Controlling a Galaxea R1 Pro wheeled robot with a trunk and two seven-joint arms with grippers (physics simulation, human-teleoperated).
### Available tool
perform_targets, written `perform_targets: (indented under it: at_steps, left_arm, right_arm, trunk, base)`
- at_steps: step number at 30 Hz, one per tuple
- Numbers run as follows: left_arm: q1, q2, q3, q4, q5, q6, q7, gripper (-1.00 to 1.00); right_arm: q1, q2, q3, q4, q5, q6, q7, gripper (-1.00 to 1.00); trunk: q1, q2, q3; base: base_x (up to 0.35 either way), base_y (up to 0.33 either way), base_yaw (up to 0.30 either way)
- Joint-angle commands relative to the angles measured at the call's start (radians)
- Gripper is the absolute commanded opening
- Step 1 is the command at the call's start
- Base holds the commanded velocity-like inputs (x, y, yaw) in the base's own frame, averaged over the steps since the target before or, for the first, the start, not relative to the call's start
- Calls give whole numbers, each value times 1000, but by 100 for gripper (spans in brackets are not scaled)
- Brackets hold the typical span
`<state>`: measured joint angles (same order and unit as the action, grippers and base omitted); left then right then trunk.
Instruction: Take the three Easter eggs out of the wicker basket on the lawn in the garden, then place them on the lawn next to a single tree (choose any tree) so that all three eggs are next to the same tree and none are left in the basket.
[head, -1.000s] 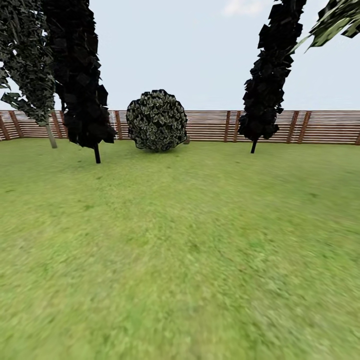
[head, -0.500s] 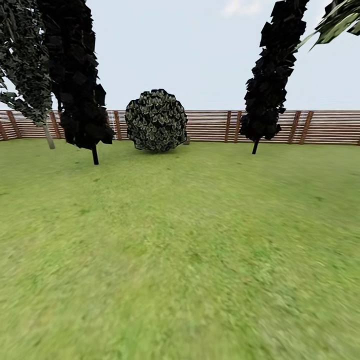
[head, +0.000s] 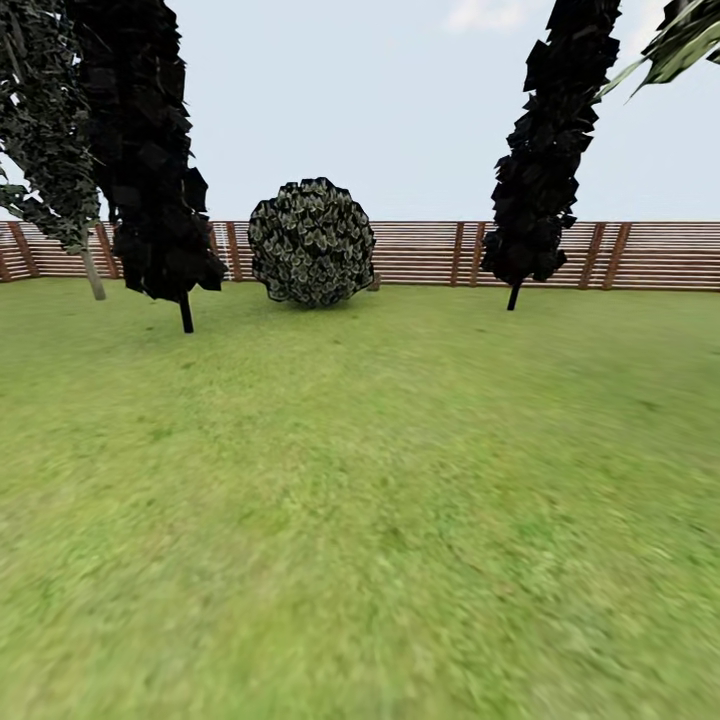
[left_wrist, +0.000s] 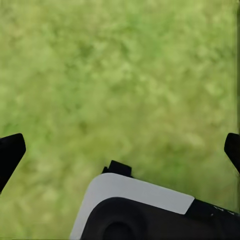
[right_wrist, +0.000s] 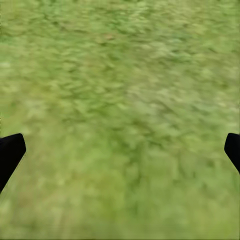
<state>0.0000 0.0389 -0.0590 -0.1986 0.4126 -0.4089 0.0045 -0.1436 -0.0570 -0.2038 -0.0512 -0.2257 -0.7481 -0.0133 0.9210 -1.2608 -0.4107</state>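
Observation:
The Easter eggs and the wicker basket are out of view. Patchy green lawn (head: 380, 480) stretches ahead to the back of the garden. At the far left stands a leafy tree (head: 92, 272) with a pale grey trunk. In the left wrist view my left gripper (left_wrist: 122, 150) is open over bare grass, its dark fingertips (left_wrist: 11, 150) far apart with nothing between them. In the right wrist view my right gripper (right_wrist: 120, 150) is likewise open above the grass, fingertips (right_wrist: 11, 150) at the picture's edges.
A brown slatted fence (head: 420, 252) closes the far side. In front of it stand a round bush (head: 312, 242) and two dark narrow conifers (head: 150, 160) (head: 540, 150). Palm fronds (head: 680, 40) hang in at the upper right.
The whole head view has crept forward: the conifers have spread slightly outward and the near one sits a little lower. Nothing in the garden itself has moved.

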Motion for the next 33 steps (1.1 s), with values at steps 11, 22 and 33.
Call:
perform_targets:
  at_steps: [11, 22, 33]
  left_arm:
    - [0, 1, -7, -1, 8, -2, 1, 100]
    - [0, 0, -7, -1, 8, -2, 2, 100]
    - [0, -1, -8, 0, 8, -37, 2, 100]
  right_arm:
    - [-1, -1, 4, 1, -4, -5, -2, 100]
    - [-1, -1, 4, 1, -3, -4, -1, 100]
    - [-1, 0, 4, 1, -3, -4, 0, 100]
  trunk:
    - [-42, 77, 34]
    - [-84, 154, 68]
    - [-126, 231, 103]
  base:
    - [334, 0, -81]
    - [334, 0, -79]
    - [334, 0, -254]
